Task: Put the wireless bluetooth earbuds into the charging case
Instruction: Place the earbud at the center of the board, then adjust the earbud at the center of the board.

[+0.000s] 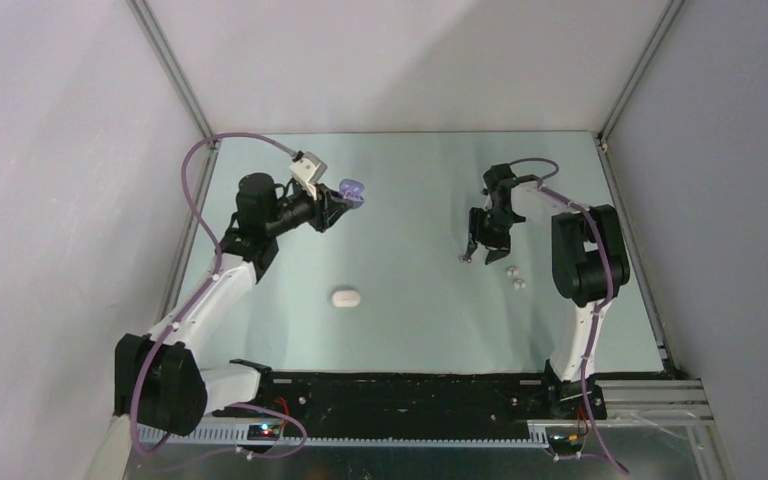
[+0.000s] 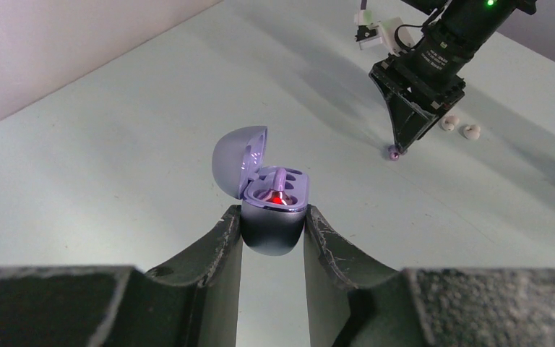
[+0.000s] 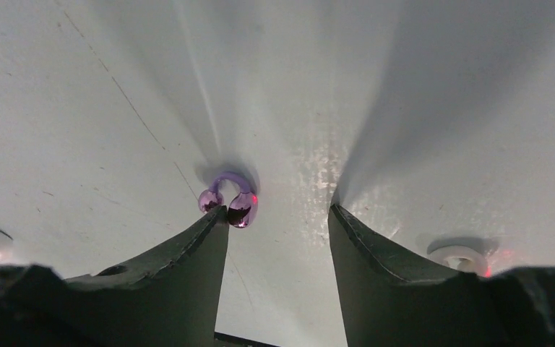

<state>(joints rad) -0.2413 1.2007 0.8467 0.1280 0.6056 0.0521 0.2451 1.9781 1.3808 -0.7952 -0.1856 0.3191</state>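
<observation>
A: What's around, besides the job stuff?
B: Pale green table [image 1: 410, 180], glossy, a few thin scratches. White walls at 9 [image 1: 50, 200], 12 [image 1: 400, 60] & 3 o'clock [image 1: 730, 200].
A: Any frame?
B: Yep, metal bars: one up from the 11 o'clock corner [image 1: 170, 70], one from the 1 o'clock corner [image 1: 639, 65]. Black strip [image 1: 410, 392] along the 6 o'clock edge, w/ white toothed rail [image 1: 400, 433] just nearer.

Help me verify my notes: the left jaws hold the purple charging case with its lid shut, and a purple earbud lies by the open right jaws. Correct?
No: the lid is open, as the left wrist view shows. The left jaws do hold the purple charging case, and the purple earbud lies by the open right jaws.
</observation>
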